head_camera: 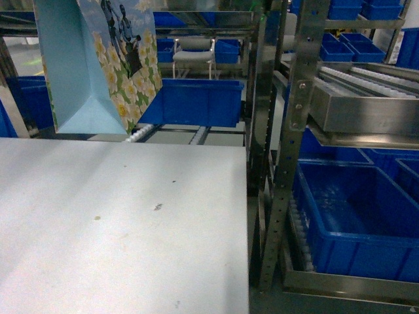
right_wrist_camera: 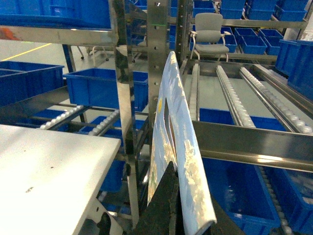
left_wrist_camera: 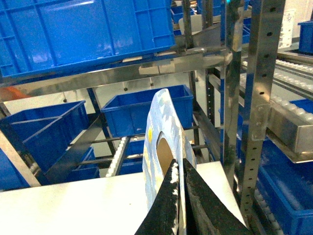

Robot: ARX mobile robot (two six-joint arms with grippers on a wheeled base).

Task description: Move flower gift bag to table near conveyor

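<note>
flower gift bag (head_camera: 105, 65) hangs clear above the bench's (head_camera: 118, 222) far left edge, top rim out of head view | left gripper (left_wrist_camera: 180, 188) clamped on its rim from below, bag (left_wrist_camera: 164, 137) rising edge-on ahead | right gripper (right_wrist_camera: 172, 196) likewise pinching the rim (right_wrist_camera: 176, 147) | conveyor (head_camera: 366, 82) right of both, past steel uprights

No readable text, labels or numbers appear on anything in view

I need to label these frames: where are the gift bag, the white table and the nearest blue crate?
gift bag (head_camera: 121, 78), head view, floral front.
table (head_camera: 118, 222), head view, bare top.
blue crate (head_camera: 196, 101), head view, front wall.
</note>
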